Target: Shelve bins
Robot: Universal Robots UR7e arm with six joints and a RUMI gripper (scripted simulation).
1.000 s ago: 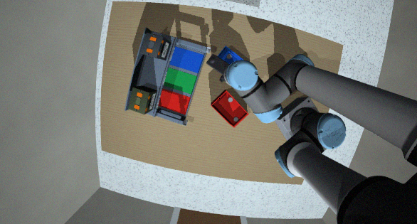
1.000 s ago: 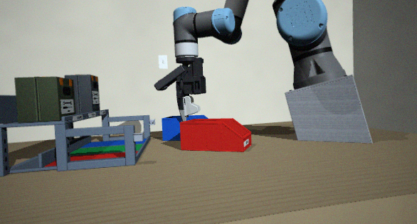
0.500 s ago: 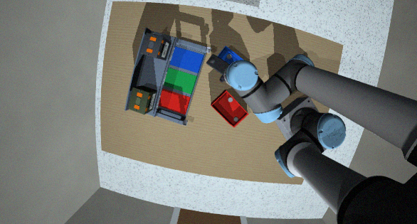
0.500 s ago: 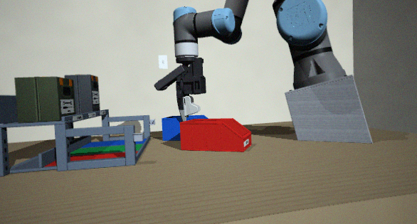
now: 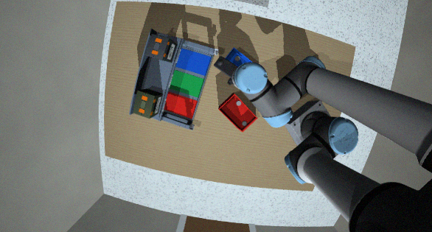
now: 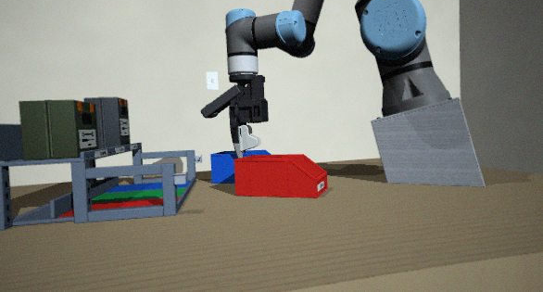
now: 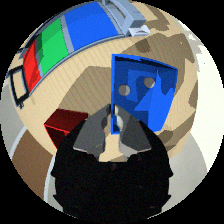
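Observation:
The blue bin (image 6: 222,168) (image 7: 162,90) stands on the table, with two round grey parts in it. My gripper (image 6: 239,154) (image 7: 112,104) points down, shut on the bin's side wall; in the top view the arm hides the fingers. The red bin (image 5: 233,108) (image 6: 273,176) (image 7: 65,120) stands apart from it, open side up, with round parts inside. The shelf (image 6: 80,190) has a blue mark (image 5: 194,61) (image 7: 92,25), a green mark (image 5: 187,83) (image 7: 52,45) and a red mark (image 5: 180,104) (image 7: 32,65), all without bins. No green bin shows.
A grey box (image 5: 158,48) (image 6: 107,120) and an olive box (image 5: 145,104) (image 6: 57,127) stand on the shelf's upper board. The shelf's end frames and posts rise beside the marks. The red bin lies close to the gripper on the exterior view side.

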